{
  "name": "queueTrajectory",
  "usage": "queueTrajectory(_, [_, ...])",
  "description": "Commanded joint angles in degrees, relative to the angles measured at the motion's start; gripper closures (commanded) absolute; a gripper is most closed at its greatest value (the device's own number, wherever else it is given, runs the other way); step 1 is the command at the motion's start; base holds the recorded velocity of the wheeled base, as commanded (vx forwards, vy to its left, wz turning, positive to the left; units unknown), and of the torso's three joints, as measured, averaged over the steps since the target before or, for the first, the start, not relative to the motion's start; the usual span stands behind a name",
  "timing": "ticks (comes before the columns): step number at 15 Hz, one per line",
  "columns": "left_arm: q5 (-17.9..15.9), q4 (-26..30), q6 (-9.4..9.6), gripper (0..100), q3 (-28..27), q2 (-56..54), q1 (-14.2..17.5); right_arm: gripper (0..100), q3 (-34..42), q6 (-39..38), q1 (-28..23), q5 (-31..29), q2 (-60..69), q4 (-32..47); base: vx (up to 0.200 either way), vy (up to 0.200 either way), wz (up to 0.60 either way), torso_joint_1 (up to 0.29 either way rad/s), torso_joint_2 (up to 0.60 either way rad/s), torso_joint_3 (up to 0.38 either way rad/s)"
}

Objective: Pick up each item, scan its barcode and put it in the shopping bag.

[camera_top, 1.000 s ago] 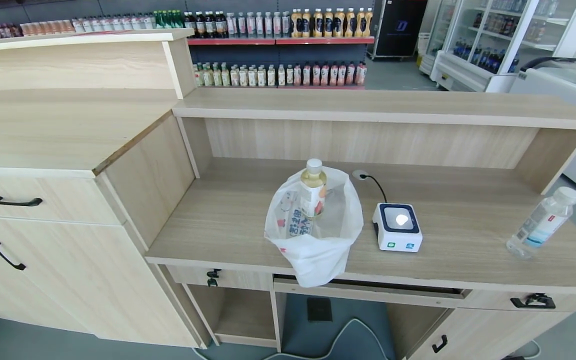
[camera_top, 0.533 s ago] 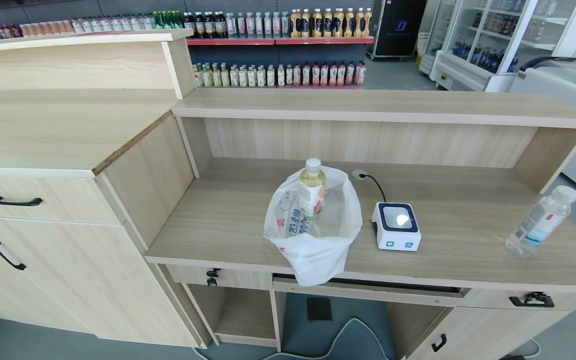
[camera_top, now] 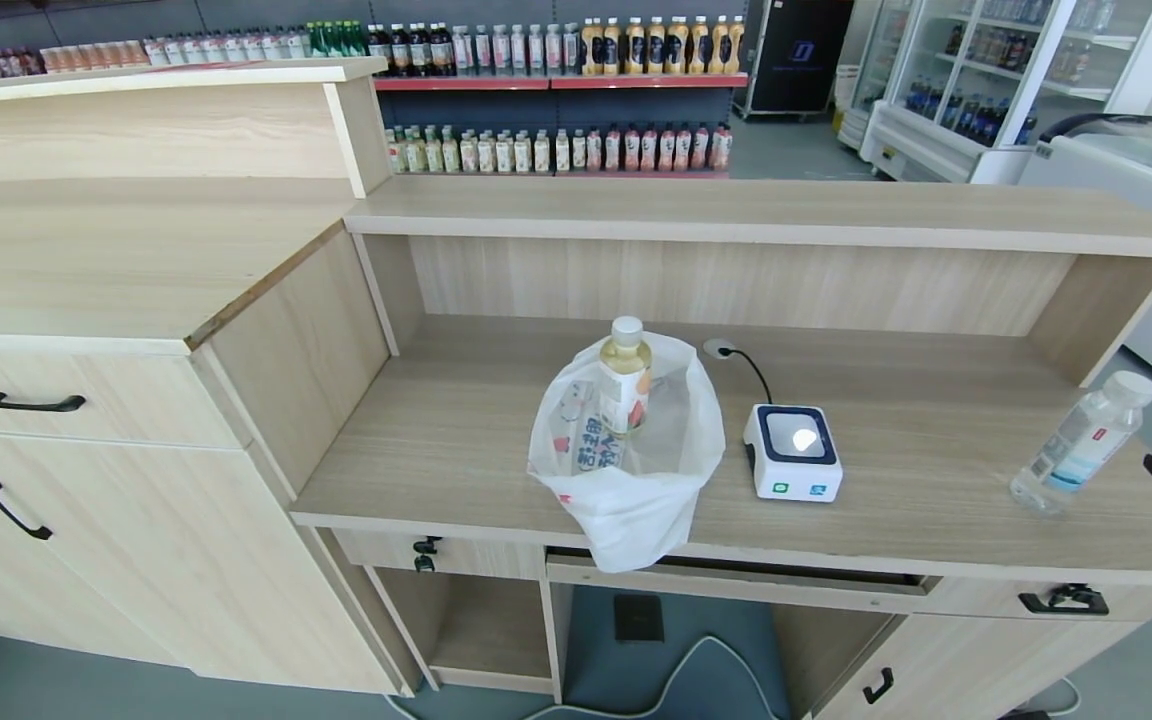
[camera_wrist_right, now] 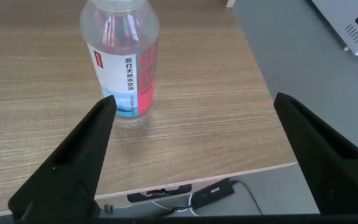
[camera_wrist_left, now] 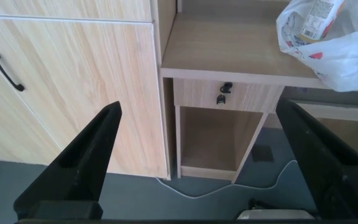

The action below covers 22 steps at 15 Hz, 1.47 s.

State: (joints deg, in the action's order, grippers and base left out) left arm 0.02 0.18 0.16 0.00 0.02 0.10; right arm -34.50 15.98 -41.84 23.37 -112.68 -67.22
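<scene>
Fingers first: the left fingers (camera_wrist_left: 79,168) are spread wide with nothing between them, out in front of the desk (camera_top: 936,420) and well to the left of the scanner (camera_top: 793,452). They point at a cupboard door (camera_wrist_left: 73,93) and the open niche (camera_wrist_left: 213,140) under a small keyed drawer (camera_wrist_left: 225,94). The right fingers (camera_wrist_right: 73,162) are also wide apart and hold nothing. They sit far to the scanner's right, at the desk's right end, with the water bottle (camera_wrist_right: 120,59) standing on its base just beyond their tips, untouched. In the head view one of them shows as a dark tip just right of that bottle. At the desk's front edge, just left of the scanner and apart from it, sits the white shopping bag (camera_top: 626,490), mouth open, its bottom drooping over the edge. A tea bottle (camera_top: 624,385) with a white cap stands inside, neck above the rim. The scanner lies flat, window up and lit. Its black cable (camera_top: 754,372) runs back to a hole in the desk. Farther behind the scanner rises the desk's ledge (camera_top: 766,215), then store shelves (camera_top: 556,85) of bottled drinks and glass-door coolers (camera_top: 986,90).
</scene>
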Motion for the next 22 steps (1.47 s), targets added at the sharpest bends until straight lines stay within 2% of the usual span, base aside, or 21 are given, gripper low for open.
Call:
queueTrajectory(1, [0.1, 0.0, 0.02, 0, 0.0, 0.0, 0.0, 0, -1.5, -0.2, 1.2, -0.2, -2.0, 0.0, 0.000, 0.000, 0.00, 0.000, 0.00, 0.000])
queueTrajectory(10, [0.1, 0.0, 0.02, 0, 0.0, 0.0, 0.1, 0, -6.6, -0.2, 6.2, -1.0, -6.9, -0.1, 0.000, 0.000, 0.00, 0.000, 0.00, 0.000])
queueTrajectory(22, [0.1, 0.0, 0.02, 0, 0.0, 0.0, 0.0, 0, -13.7, 1.0, 9.8, -1.0, -13.4, -0.8, 0.000, 0.000, 0.00, 0.000, 0.00, 0.000])
